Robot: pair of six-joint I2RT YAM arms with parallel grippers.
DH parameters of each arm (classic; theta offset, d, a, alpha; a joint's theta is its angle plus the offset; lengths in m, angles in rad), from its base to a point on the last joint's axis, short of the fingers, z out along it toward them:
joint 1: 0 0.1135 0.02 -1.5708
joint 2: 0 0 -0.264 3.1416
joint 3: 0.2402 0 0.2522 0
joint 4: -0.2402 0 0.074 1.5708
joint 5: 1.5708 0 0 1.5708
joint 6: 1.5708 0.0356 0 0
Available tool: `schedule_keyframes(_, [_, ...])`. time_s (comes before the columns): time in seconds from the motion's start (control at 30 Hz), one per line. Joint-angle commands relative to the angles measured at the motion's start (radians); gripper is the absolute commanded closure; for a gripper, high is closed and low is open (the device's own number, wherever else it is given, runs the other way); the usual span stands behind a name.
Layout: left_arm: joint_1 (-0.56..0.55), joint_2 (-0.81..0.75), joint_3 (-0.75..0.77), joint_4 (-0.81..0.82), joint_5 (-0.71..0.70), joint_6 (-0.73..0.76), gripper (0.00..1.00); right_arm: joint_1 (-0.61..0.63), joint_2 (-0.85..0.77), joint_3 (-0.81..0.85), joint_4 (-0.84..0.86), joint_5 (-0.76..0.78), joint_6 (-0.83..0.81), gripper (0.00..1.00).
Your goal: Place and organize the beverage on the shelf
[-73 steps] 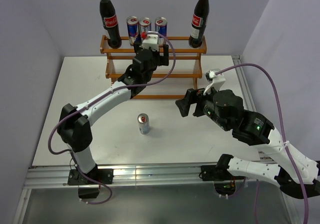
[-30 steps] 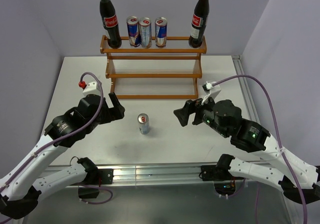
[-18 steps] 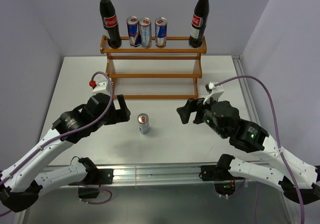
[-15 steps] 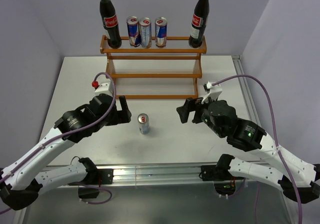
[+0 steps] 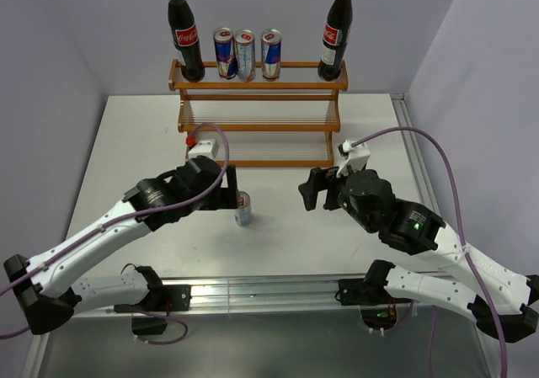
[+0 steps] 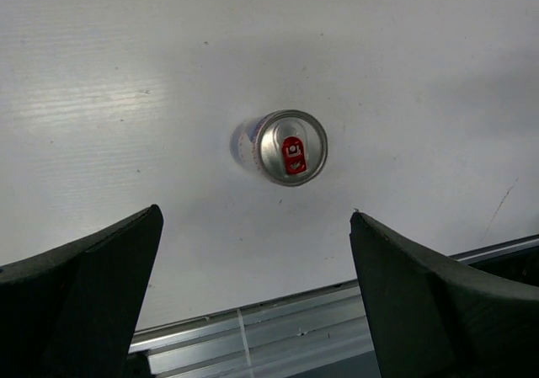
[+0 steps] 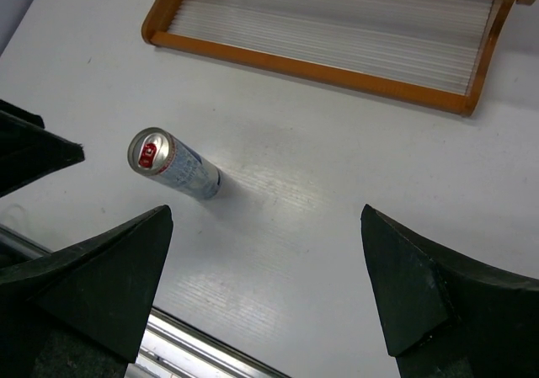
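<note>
Can (image 6: 282,147) upright, centred ahead of left claw (image 6: 254,218), spread wide, not touching; right claw (image 7: 265,218) likewise spread.

Open white desk (image 6: 126,75) lies on every side of the upright slim blue-and-silver can (image 6: 282,147). Beyond it, the reddish-brown wooden stepped rack (image 5: 278,163) bars the far side, its top tier crowded.
</note>
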Motion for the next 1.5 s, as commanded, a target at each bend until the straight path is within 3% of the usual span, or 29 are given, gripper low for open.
schedule_keyframes(0.0, [-0.005, 0.072, 0.004, 0.127, 0.042, 0.036, 0.01, -0.005, -0.024, -0.019, 0.026, 0.029, -0.007, 0.0])
schedule_keyframes(0.37, [-0.022, 0.281, -0.005, 0.207, 0.013, 0.051, 0.01, -0.005, -0.064, -0.022, -0.009, 0.04, -0.007, 0.0])
schedule_keyframes(0.6, [-0.022, 0.324, -0.03, 0.242, 0.01, 0.056, 0.16, -0.005, -0.037, -0.019, -0.003, 0.024, -0.009, 0.0])
schedule_keyframes(0.77, [-0.022, 0.355, -0.035, 0.241, 0.002, 0.059, 0.17, -0.005, -0.038, -0.017, -0.002, 0.017, -0.009, 0.0])
schedule_keyframes(0.97, [-0.022, 0.376, -0.027, 0.236, -0.01, 0.065, 0.38, -0.005, -0.04, -0.014, 0.0, 0.012, -0.012, 0.0])
schedule_keyframes(1.07, [-0.022, 0.376, -0.004, 0.221, -0.015, 0.067, 0.63, -0.005, -0.038, -0.014, 0.004, 0.009, -0.015, 0.0])
schedule_keyframes(1.1, [-0.022, 0.366, 0.001, 0.213, -0.016, 0.068, 0.78, -0.005, -0.038, -0.017, 0.009, 0.007, -0.016, 0.0])
schedule_keyframes(1.2, [-0.025, 0.33, 0.025, 0.199, -0.013, 0.079, 1.0, -0.005, -0.041, -0.029, 0.027, 0.003, -0.022, 0.0])
schedule_keyframes(1.43, [-0.025, 0.228, 0.108, 0.159, 0.102, 0.18, 1.0, -0.005, -0.063, -0.101, 0.153, -0.178, -0.117, 0.0])
schedule_keyframes(1.47, [-0.024, 0.212, 0.119, 0.165, 0.131, 0.212, 1.0, -0.005, -0.073, -0.112, 0.197, -0.275, -0.157, 0.0])
